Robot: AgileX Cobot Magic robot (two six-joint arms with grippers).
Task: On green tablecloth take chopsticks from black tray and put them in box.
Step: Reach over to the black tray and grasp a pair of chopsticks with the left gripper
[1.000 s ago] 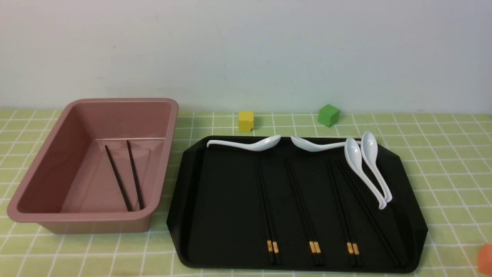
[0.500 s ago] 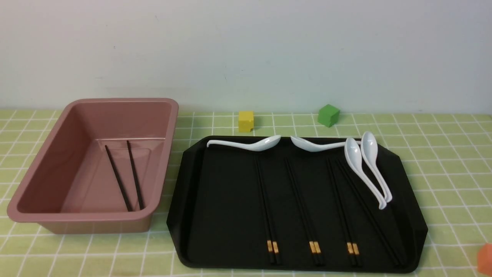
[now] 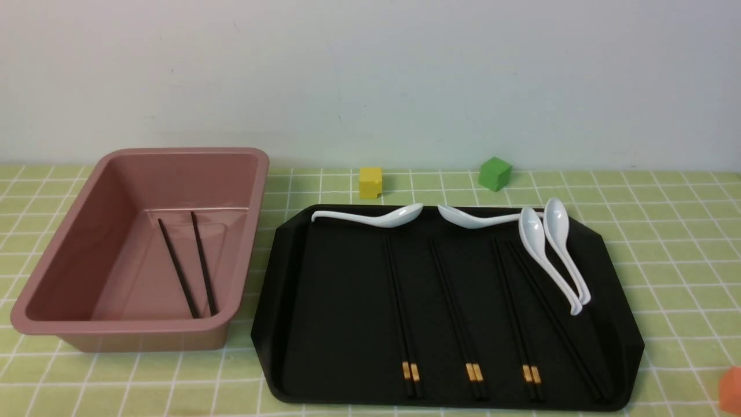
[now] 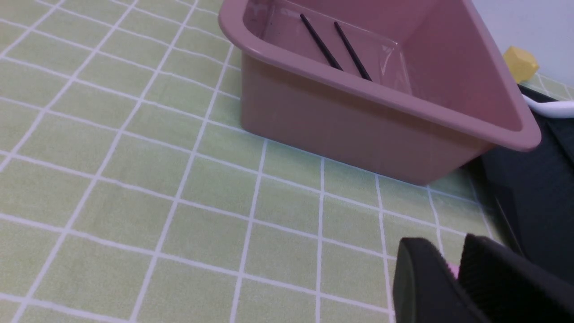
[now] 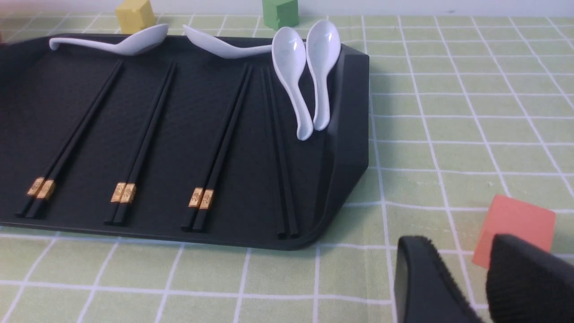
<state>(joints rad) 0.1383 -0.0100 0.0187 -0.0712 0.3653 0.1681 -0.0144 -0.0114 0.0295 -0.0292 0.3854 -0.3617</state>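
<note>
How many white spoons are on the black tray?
4. The left spoon and middle spoon lie along the black tray's far rim; the two right spoons lie side by side near its right rim. None looks hidden.

No change is detected across the front view pictures. No shift is seen in the two chopsticks (image 3: 178, 269) lying in the box (image 3: 116, 333), in the chopstick pairs (image 3: 474, 372) on the black tray (image 3: 347, 324), or in the white spoons (image 3: 535, 231) along the tray's far edge and right side. The yellow cube (image 3: 370, 182), green cube (image 3: 495, 174) and orange cube (image 3: 730, 389) are found on the same squares of the green tablecloth (image 3: 666, 243). No earlier wrist pictures are given, so nothing can be judged there.
</note>
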